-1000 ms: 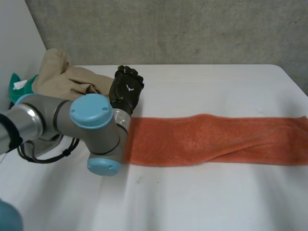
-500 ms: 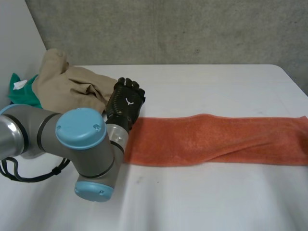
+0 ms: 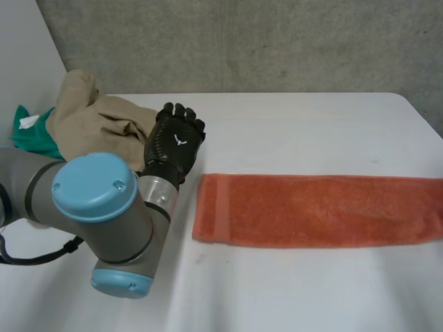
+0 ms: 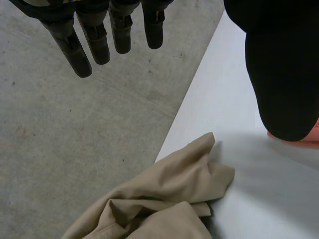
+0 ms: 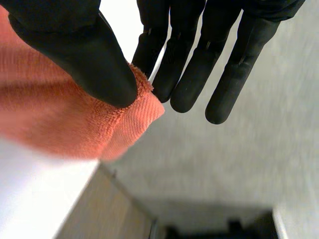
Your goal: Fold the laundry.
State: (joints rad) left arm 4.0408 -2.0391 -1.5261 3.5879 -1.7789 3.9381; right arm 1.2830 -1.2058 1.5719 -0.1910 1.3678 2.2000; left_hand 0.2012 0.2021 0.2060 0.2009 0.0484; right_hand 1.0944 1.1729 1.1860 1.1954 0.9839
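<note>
An orange towel (image 3: 311, 211) lies in a long flat strip across the white table (image 3: 297, 124), reaching its right edge. My right hand (image 5: 199, 50) pinches one end of that towel (image 5: 60, 114) between thumb and fingers, out past the table's edge. My left hand (image 3: 174, 142) hovers open, fingers straight, just beyond the towel's left end and next to a beige garment (image 3: 97, 117). In the left wrist view the straight fingers (image 4: 99, 35) point out over the floor, and the beige garment (image 4: 169, 199) lies below them.
The crumpled beige garment is heaped at the table's far left corner, with a green cloth (image 3: 31, 135) behind it at the left edge. My left arm's elbow (image 3: 97, 207) stands over the table's front left. A concrete floor shows beyond the table.
The towel has slid to the right and flattened, its left end now free of my left arm. My right hand has closed on its end. The left arm drew back towards the front left.
</note>
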